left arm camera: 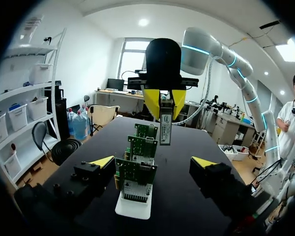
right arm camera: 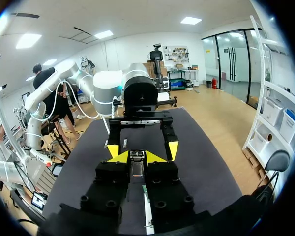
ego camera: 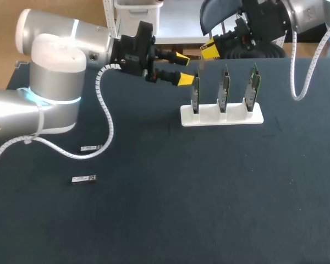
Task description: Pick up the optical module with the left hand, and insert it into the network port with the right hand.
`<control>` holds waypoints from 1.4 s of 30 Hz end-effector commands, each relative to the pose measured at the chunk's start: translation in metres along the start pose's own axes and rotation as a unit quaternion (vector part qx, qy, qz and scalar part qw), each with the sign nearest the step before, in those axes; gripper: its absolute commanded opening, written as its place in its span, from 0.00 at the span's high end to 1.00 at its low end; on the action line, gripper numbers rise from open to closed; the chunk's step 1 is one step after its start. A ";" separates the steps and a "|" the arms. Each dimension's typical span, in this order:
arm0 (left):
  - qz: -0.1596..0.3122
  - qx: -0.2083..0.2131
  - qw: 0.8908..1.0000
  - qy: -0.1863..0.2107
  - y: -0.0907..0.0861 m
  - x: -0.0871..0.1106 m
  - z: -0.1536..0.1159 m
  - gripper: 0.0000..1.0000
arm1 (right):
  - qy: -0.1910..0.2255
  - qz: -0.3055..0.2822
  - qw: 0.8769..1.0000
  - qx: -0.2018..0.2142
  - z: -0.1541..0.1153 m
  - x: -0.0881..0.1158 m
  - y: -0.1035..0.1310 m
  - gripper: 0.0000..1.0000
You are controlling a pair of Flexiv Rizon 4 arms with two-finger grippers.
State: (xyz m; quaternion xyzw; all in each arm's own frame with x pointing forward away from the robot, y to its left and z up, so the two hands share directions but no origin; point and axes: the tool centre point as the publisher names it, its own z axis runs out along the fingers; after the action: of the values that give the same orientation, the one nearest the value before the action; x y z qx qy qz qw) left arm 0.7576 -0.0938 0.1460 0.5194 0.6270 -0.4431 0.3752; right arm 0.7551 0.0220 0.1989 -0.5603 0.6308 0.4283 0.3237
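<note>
I take the white stand (ego camera: 221, 115) with its three upright green boards (ego camera: 224, 88) as my mark. My right gripper (left arm camera: 164, 101) hangs above the stand, over the end that is nearer to my left arm. Its fingers are closed on the optical module (left arm camera: 165, 127), which hangs upright, its lower end close over the boards. I cannot tell if it touches one.

My left gripper (ego camera: 183, 67) is just beside that same end of the stand. Its jaws are wide apart and hold nothing. In the left wrist view the stand is ahead of this gripper, in line with the gap between its fingers.

Two small modules (ego camera: 83, 179) lie flat on the dark table (ego camera: 220, 192), well apart from the stand, on my left arm's side.
</note>
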 end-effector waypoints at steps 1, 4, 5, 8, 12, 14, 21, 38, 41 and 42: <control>0.001 0.000 1.000 0.028 -0.002 0.006 -0.009 0.00 | 0.000 -0.001 1.000 0.005 -0.001 0.001 0.005 1.00; 0.006 0.000 0.999 0.052 0.000 0.010 -0.010 0.00 | 0.001 -0.002 1.000 0.005 -0.001 0.002 0.006 1.00; 0.007 0.001 0.998 0.056 0.000 0.010 -0.009 0.00 | 0.001 -0.002 1.000 0.005 -0.002 0.002 0.006 1.00; 0.010 0.008 0.997 0.072 0.001 0.013 -0.004 0.00 | 0.001 -0.001 1.000 0.009 -0.002 0.002 0.007 1.00; 0.002 0.020 0.996 0.087 0.004 0.024 0.005 0.00 | 0.001 0.000 1.000 0.010 -0.002 0.003 0.009 1.00; 0.001 0.022 0.995 0.096 0.004 0.028 0.007 0.00 | 0.000 -0.001 1.000 0.010 -0.003 0.003 0.009 1.00; -0.012 0.020 0.994 0.102 0.008 0.038 0.007 0.00 | 0.001 -0.003 1.000 0.017 -0.005 0.003 0.010 1.00; -0.008 0.026 0.992 0.121 0.005 0.042 0.012 0.00 | 0.003 -0.005 1.000 0.015 -0.004 0.003 0.009 1.00; -0.001 0.030 0.991 0.128 0.003 0.042 0.013 0.00 | 0.002 -0.005 1.000 0.012 -0.004 0.003 0.010 1.00; -0.001 0.030 0.991 0.128 0.003 0.042 0.013 0.00 | 0.002 -0.006 1.000 0.010 -0.004 0.002 0.010 1.00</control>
State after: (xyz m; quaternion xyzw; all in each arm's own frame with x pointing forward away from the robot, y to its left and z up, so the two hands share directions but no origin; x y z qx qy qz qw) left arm 0.7504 -0.0911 0.1011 0.5804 0.6569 -0.3918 0.2795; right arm 0.7458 0.0182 0.1995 -0.5608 0.6337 0.4184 0.3299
